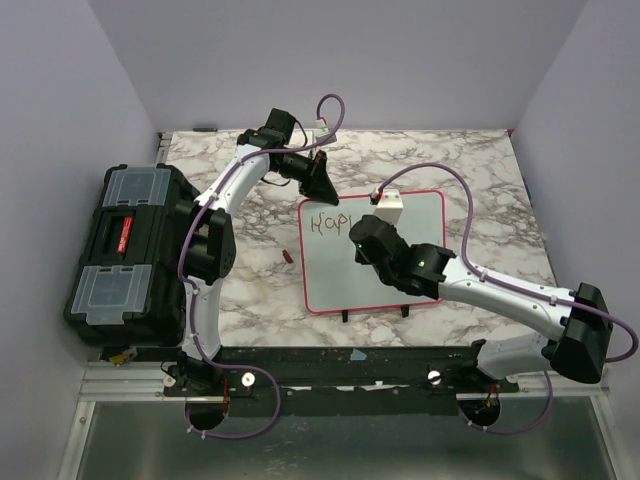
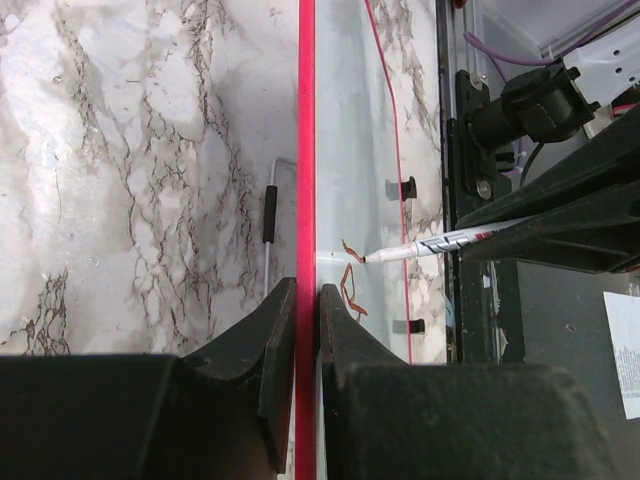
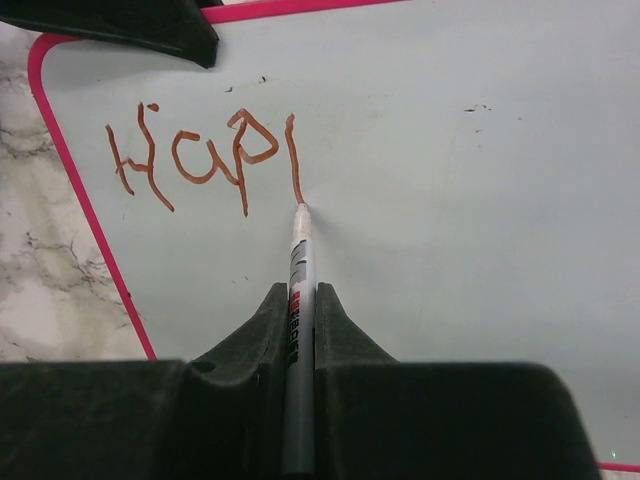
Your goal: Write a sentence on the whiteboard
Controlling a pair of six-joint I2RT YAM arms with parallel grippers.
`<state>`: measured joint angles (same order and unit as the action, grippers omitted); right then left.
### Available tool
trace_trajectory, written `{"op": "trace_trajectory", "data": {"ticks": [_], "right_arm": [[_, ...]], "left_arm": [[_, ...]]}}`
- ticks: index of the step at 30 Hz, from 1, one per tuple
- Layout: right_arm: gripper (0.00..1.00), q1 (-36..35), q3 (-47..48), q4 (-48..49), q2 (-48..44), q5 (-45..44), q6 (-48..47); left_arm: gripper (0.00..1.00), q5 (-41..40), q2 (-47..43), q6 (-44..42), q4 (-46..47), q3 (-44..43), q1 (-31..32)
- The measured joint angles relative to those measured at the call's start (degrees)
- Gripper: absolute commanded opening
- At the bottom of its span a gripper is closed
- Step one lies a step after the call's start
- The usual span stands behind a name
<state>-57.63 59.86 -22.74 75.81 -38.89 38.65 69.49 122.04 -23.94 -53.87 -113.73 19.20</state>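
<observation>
Between my shut right fingers (image 3: 340, 320) the marker (image 3: 298, 250) touches the whiteboard (image 3: 470, 200); if my left fingers (image 2: 275, 330), pinched on its rim, slip, the sentence (image 3: 200, 160) could smear.

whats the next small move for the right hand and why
Probably lift the marker tip back to the top of the last vertical stroke and loop its bowl. The right hand holds the tip at that stroke's bottom, after "Hap" on the whiteboard, so the second p looks unfinished.

The left arm (image 1: 230, 182) and right arm (image 1: 500, 291) had white links, black joints and looping purple cables (image 1: 466, 192). Their fingers (image 3: 342, 336) were black, tapered wedges.
</observation>
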Motion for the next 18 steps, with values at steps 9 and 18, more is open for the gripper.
{"op": "trace_trajectory", "data": {"ticks": [9, 18], "right_arm": [[0.01, 0.33, 0.0, -0.79, -1.55, 0.5, -0.39], [0.01, 0.35, 1.51, 0.37, -1.36, -0.68, -1.31]], "left_arm": [[0.0, 0.13, 0.0, 0.0, 0.0, 0.0, 0.0], [0.0, 0.13, 0.0, 0.0, 0.0, 0.0, 0.0]]}}
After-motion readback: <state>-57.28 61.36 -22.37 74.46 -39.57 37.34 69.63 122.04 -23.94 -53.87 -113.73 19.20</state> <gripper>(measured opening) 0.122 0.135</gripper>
